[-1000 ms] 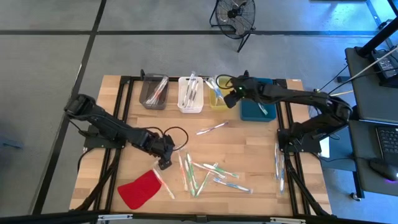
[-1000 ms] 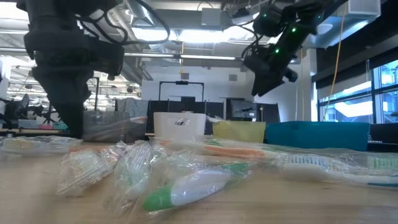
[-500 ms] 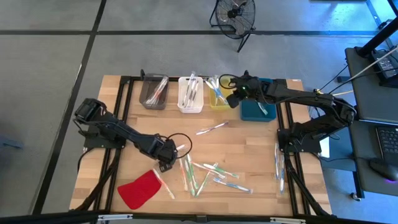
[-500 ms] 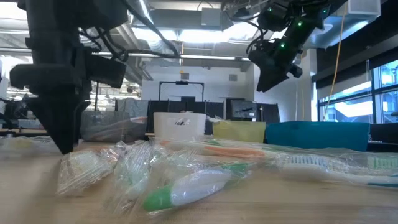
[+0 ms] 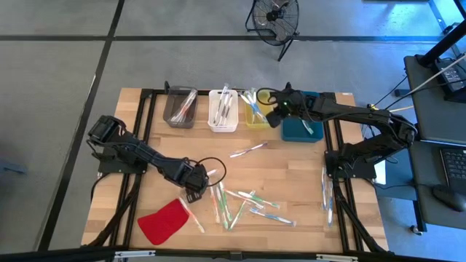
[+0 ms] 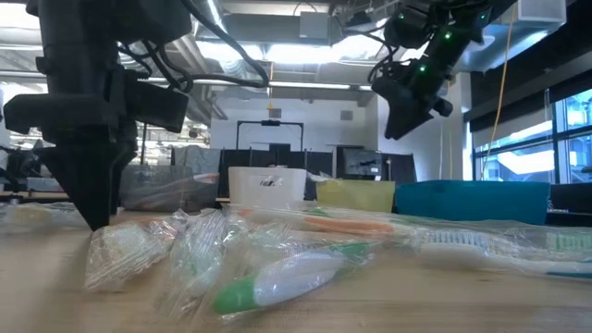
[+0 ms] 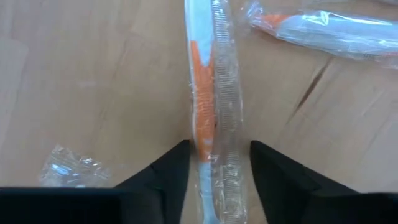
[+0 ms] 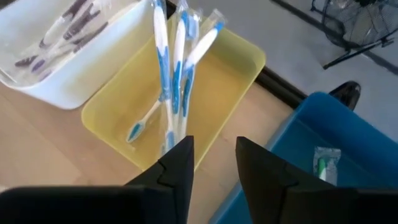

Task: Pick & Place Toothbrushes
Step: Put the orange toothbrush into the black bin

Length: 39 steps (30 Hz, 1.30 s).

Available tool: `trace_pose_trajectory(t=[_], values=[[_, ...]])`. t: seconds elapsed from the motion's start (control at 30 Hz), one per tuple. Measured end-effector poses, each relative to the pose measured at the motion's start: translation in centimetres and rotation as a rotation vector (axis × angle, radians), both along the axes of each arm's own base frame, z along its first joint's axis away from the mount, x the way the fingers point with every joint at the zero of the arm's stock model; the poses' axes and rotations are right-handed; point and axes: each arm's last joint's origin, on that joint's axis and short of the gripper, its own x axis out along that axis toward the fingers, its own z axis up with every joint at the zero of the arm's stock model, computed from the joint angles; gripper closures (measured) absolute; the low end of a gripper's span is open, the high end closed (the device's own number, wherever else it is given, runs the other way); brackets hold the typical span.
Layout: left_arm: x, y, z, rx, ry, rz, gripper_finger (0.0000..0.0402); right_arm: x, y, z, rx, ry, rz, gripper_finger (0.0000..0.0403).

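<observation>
Wrapped toothbrushes [image 5: 244, 204] lie scattered flat on the near middle of the table. My left gripper [image 5: 194, 191] is down at the table and open. In the left wrist view its fingers [image 7: 168, 171] stand on either side of an orange-and-white toothbrush [image 7: 204, 106] in a clear wrapper. The low view shows its tips [image 6: 94, 222] at the tabletop beside crumpled wrappers. My right gripper [image 5: 275, 116] hovers open and empty above the gap between the yellow bin [image 8: 186, 81] and the blue bin [image 8: 336, 143]. My left gripper comes from above, pointing down, with one finger on each side of the orange toothbrush's wrapped handle [image 7: 200, 146], which lies flat on the table. The fingers lie across it. Whether they touch the wrapper I cannot tell.
Along the far edge stand a grey bin [image 5: 180, 107], a white bin [image 5: 223, 110], the yellow bin [image 5: 255, 110] and the blue bin [image 5: 302, 127], each with toothbrushes inside. A red cloth [image 5: 164, 220] lies near left. One toothbrush [image 5: 247, 150] lies mid-table, others [image 5: 328, 193] by the right edge.
My left gripper has come down until its tips reach the table at the orange toothbrush, and has held there for the last half second. My right gripper has shifted a little up and toward the blue bin.
</observation>
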Motion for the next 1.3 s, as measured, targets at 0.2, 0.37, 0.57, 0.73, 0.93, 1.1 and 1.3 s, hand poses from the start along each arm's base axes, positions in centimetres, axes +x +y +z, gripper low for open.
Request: trace_pose_trajectory(t=[0.2, 0.37, 0.57, 0.73, 0.93, 1.1, 1.3], values=[[0.1, 0.2, 0.0, 0.006, 0.000, 0.013, 0.0311, -0.1, 0.3, -0.3, 0.068, 0.014, 0.052, 0.0279], [0.2, 0.3, 0.0, 0.006, -0.013, 0.017, 0.0348, -0.2, 1.1, -0.5, 0.093, 0.056, 0.084, 0.0297], [0.2, 0.3, 0.0, -0.009, -0.015, 0.042, 0.0378, -0.1, 2.7, -0.9, 0.115, 0.124, 0.145, 0.0325], [0.1, 0.4, 0.1, -0.009, -0.027, 0.084, 0.0379, 0.1, 4.0, -0.9, 0.100, 0.158, 0.205, 0.0348], [0.0, 0.5, 0.4, -0.001, -0.043, 0.114, 0.0378, 0.0, 5.1, -1.1, 0.055, 0.237, 0.236, 0.0367], [0.0, 0.7, 1.0, -0.018, -0.067, 0.121, 0.0380, -0.3, 6.2, -1.5, 0.063, 0.292, 0.278, 0.0381], [-0.2, 1.2, 2.6, -0.027, -0.130, 0.151, 0.0380, -1.2, 7.8, -4.0, 0.078, 0.364, 0.335, 0.0396]])
